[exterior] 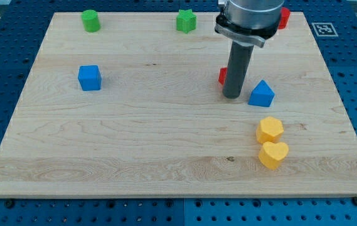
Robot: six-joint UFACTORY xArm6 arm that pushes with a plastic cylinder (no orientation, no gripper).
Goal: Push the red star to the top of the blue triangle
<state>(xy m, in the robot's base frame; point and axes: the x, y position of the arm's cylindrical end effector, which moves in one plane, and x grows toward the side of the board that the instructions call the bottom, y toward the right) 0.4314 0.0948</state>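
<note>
The blue triangle [261, 93] lies right of the board's middle. A red block [223, 76], mostly hidden behind my rod, shows only as a small sliver to the left of the rod; its shape cannot be made out. My tip [232, 96] rests on the board just left of the blue triangle, a small gap apart, and right in front of the red block. Another red block [283, 17] peeks out behind the arm at the view's top right.
A blue cube [90, 78] sits at the left. A green cylinder [91, 21] and a green star-like block [186, 21] stand along the top edge. A yellow hexagon [270, 130] and a yellow heart [273, 154] lie below the blue triangle.
</note>
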